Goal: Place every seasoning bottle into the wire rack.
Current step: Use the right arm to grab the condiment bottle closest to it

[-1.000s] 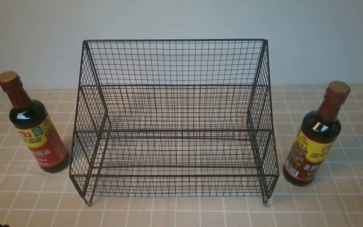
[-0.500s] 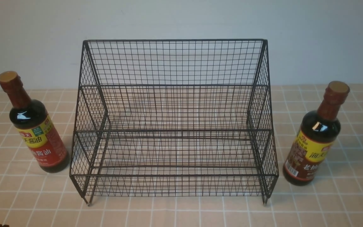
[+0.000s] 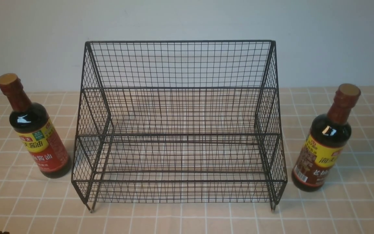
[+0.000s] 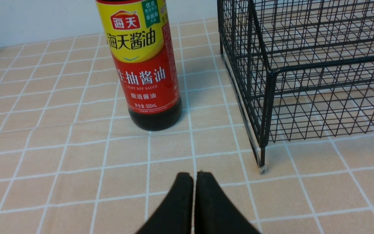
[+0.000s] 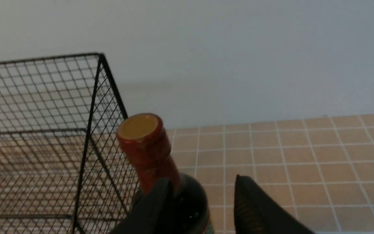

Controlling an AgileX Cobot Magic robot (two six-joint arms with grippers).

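Observation:
The black wire rack (image 3: 180, 181) stands in the middle of the table, both tiers bare. The red-label seasoning bottle (image 3: 41, 143) stands upright left of it, the brown-label bottle (image 3: 323, 152) upright right of it. Neither gripper shows in the front view. In the left wrist view my left gripper (image 4: 194, 177) is shut and empty, low over the cloth, a short way from the red-label bottle (image 4: 141, 65) and the rack's corner (image 4: 268, 107). In the right wrist view my right gripper (image 5: 203, 185) is partly open, still short of the brown-label bottle; the bottle's shoulder is beyond the fingers.
A tan checked cloth (image 3: 187, 221) covers the table, and a pale wall (image 3: 187, 19) rises close behind the rack. In the right wrist view the rack's side (image 5: 89, 130) stands right next to the brown-label bottle.

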